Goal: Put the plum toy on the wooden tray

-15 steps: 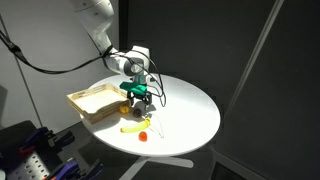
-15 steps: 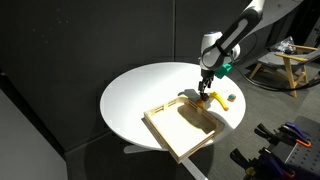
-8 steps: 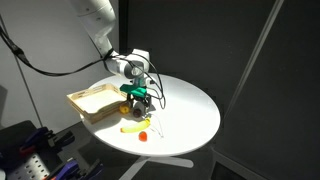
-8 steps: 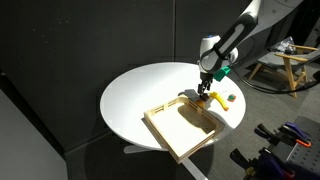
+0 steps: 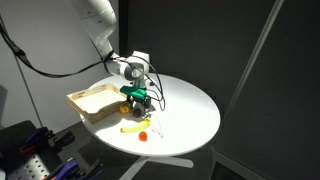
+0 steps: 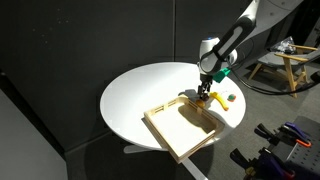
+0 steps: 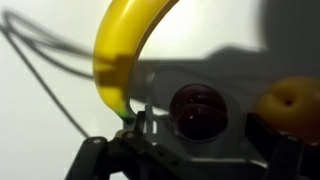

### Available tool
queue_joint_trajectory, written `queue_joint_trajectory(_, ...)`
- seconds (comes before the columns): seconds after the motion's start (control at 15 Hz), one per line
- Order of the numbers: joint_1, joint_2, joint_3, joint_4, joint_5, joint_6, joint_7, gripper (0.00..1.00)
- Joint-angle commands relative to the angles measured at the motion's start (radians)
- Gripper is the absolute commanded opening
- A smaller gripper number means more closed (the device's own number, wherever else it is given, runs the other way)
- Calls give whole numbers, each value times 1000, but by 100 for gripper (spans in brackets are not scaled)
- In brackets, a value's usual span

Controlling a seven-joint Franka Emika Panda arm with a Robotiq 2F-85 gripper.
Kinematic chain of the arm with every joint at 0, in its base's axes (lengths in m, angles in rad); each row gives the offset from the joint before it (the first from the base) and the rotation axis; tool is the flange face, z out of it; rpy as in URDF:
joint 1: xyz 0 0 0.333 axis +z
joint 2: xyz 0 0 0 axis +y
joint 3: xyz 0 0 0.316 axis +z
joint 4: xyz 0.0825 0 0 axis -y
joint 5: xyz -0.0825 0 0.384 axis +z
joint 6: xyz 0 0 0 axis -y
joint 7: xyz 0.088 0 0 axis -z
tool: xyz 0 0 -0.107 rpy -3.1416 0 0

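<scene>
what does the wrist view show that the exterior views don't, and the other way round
Only the wrist view: the dark red plum, close up, lying between the fingers of the open hand.

Only the exterior views: the wooden tray, the whole round table and the robot arm reaching down next to the tray. The plum can be made out in both of them, under the hand.

Both: the banana and the small orange-yellow fruit, lying close to the hand.

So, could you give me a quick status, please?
Gripper open, low. Plum between the jaws, not gripped. Banana and orange fruit close beside it.
</scene>
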Motion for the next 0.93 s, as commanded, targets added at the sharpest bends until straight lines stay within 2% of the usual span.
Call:
queue_joint_trajectory(0.0,0,17,-1,24,-27,9,21,78)
queue_joint_trajectory(0.07,0,18,-1,25,-27,9,21,75)
queue_joint_trajectory(0.4,3,19,-5,30,-30,9,25,34)
queue_joint_trajectory(0.87,7,-27,-13,13,-33,-32,32,33)
